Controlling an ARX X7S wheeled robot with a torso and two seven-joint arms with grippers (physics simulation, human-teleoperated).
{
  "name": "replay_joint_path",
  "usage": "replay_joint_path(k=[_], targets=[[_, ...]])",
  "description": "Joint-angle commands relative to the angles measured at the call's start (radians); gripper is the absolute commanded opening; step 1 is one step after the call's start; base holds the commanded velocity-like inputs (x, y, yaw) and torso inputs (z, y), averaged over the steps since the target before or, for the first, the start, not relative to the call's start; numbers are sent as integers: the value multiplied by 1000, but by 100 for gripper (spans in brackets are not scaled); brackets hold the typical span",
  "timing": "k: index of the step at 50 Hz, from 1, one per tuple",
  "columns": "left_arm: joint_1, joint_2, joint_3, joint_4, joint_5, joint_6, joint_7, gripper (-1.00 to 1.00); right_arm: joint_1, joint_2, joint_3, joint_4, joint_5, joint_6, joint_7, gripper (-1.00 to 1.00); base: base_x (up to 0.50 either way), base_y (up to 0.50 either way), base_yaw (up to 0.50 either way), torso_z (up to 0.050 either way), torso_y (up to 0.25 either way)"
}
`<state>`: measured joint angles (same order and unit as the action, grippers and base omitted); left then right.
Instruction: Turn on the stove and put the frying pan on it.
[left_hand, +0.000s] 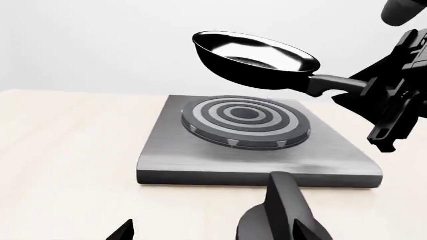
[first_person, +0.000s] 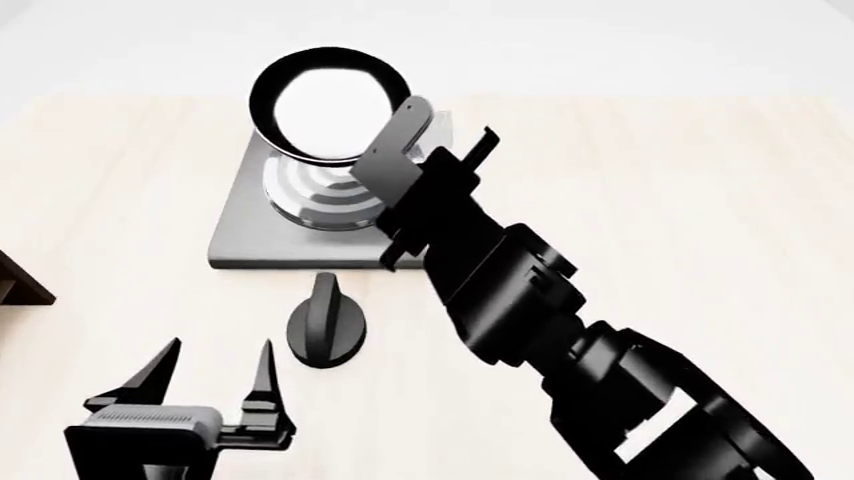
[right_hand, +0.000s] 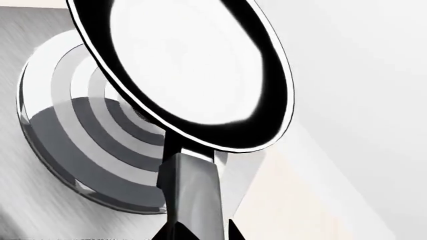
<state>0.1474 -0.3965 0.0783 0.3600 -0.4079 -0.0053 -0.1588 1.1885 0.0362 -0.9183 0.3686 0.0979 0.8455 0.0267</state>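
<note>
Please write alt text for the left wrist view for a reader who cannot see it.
A black frying pan hangs in the air above the ringed burner of a grey stove, held by its handle in the right gripper. A black knob sits in front.

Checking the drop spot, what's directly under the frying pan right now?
The frying pan, held aloft by the right gripper, hangs over the stove with its ringed burner. Air separates them. In the head view, the pan covers the burner's far part.

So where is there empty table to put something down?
Bare table lies right of the stove and past the right gripper, and left of the stove. It is crowded near the knob and left gripper, and over the burner, where the frying pan hangs.
</note>
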Motion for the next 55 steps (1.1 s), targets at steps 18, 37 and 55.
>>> replay_joint_path(k=[18,37,55], targets=[[7,-2,-18,-21,-10,32,-4,100,92,-34,-221,282,149,-200,154,-100,0,0,0,0,2],[8,-4,-22,-28,-19,39,-7,100,184,-36,-555,403,504,-329,293,-100,0,0,0,0,2],[10,-9,-22,-25,-23,40,-12,100,189,-36,-615,428,573,-355,308,100,1,0,0,0,1]])
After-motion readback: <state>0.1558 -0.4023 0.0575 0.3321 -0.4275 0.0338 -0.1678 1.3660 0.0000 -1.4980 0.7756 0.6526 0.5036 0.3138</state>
